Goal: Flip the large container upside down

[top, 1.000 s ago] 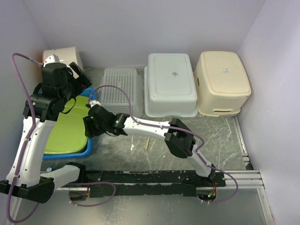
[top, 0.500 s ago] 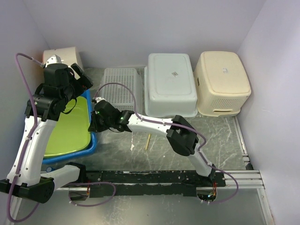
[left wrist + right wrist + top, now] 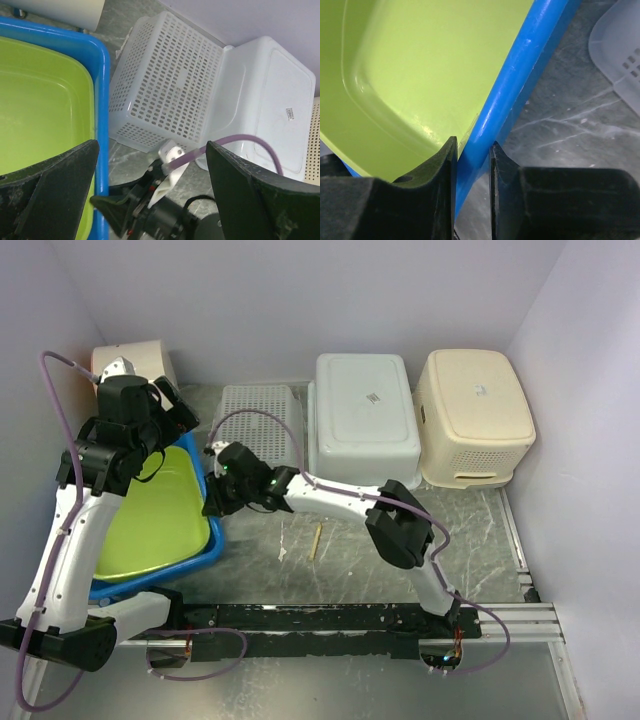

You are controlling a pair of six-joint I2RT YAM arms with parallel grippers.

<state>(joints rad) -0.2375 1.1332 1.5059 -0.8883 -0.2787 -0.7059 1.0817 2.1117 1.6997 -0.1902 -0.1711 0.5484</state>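
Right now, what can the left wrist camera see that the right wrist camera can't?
Only the left wrist: the upside-down white tub and a purple cable. Only the right wrist: the right gripper pinching the rim of the blue container, close up. Both: the container's green inside, the white mesh basket and the grey table.

Right tool [image 3: 213,503] touches the blue container [image 3: 150,525] at its rim.

The large container [image 3: 150,525] lay along the desk's left edge, with a small bin [image 3: 140,355] behind it in the far-left corner. Along the far edge, left to right, sat a basket [image 3: 255,430], a tub [image 3: 365,420] and a crate [image 3: 475,415]. A stick [image 3: 315,540] lay mid-desk, before the basket.
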